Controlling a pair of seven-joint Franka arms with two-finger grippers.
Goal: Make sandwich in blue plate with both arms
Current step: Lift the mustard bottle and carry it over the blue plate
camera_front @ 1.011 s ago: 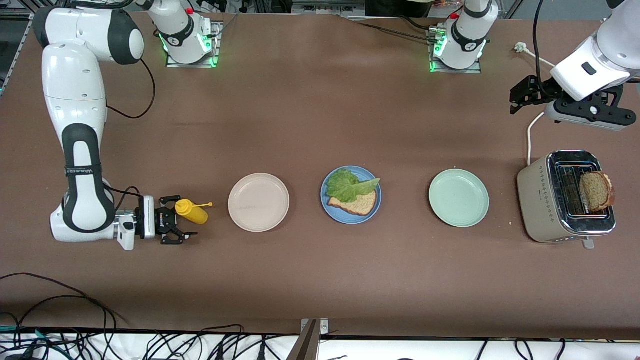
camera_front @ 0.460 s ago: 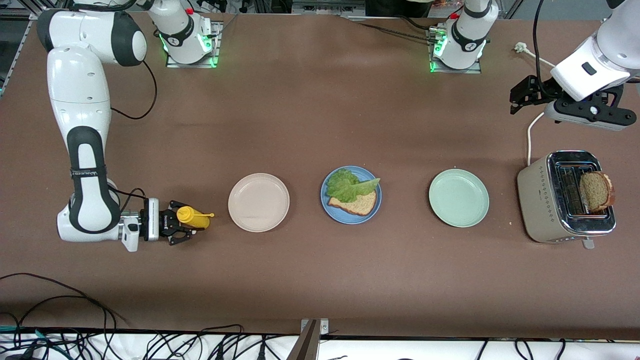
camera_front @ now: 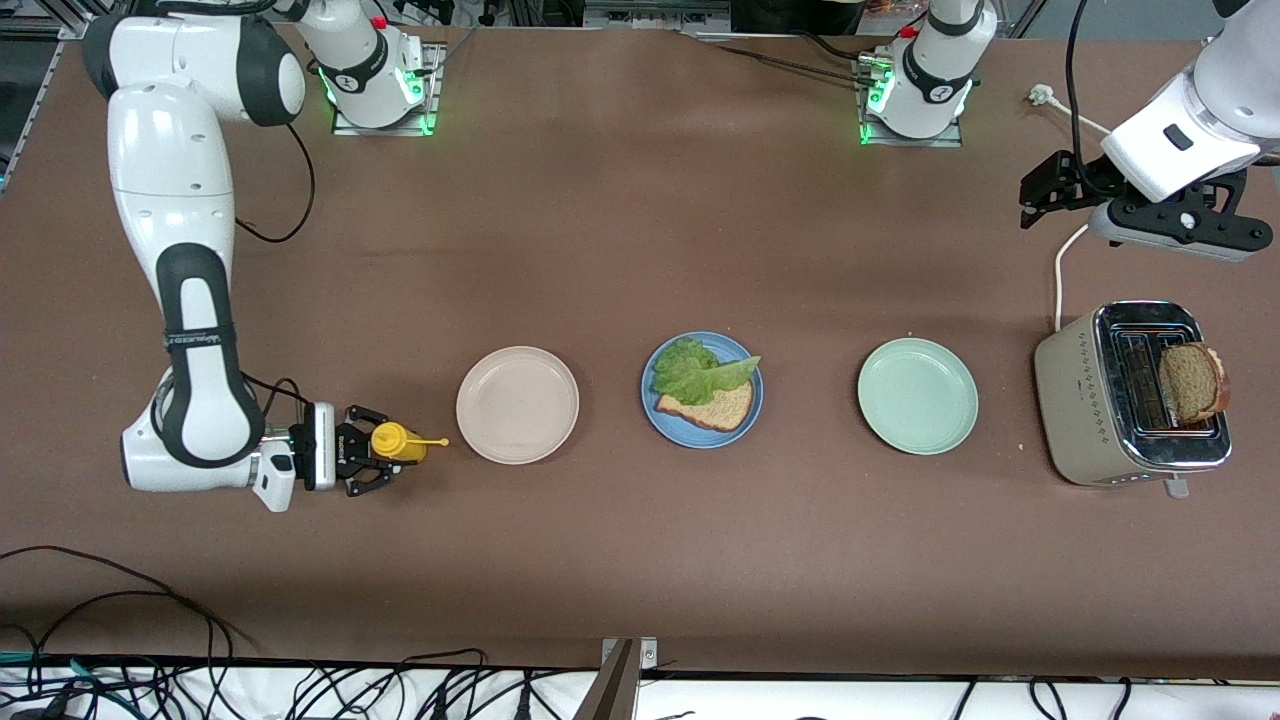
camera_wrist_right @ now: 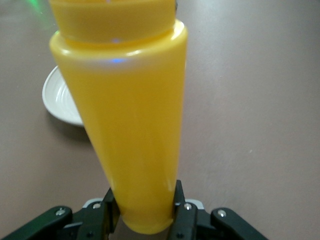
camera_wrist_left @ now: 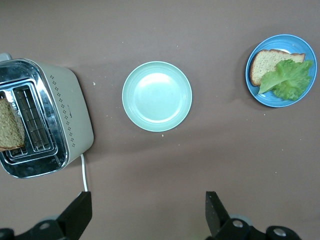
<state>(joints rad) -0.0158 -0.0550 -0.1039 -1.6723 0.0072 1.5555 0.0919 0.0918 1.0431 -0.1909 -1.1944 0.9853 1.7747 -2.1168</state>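
Observation:
The blue plate (camera_front: 700,440) sits mid-table and carries one brown bread slice (camera_front: 712,408) with a green lettuce leaf (camera_front: 695,370) on it; the left wrist view also shows this plate (camera_wrist_left: 280,103), bread (camera_wrist_left: 267,62) and lettuce (camera_wrist_left: 290,80). A second bread slice (camera_front: 1192,382) sticks out of the toaster (camera_front: 1085,400). My right gripper (camera_front: 385,445) is shut on the yellow squeeze bottle (camera_front: 397,441), low over the table beside the cream plate, fingers clamping the bottle (camera_wrist_right: 130,125) near its base. My left gripper (camera_front: 1040,190) waits open and empty above the table by the toaster.
A cream-white plate (camera_front: 517,404) lies between the bottle and the blue plate. A mint-green plate (camera_front: 917,396) lies between the blue plate and the toaster. The toaster's white cable (camera_front: 1060,270) runs toward the arm bases.
My right gripper has closed on the yellow bottle and shifted with it toward the cream plate. The left arm has not moved.

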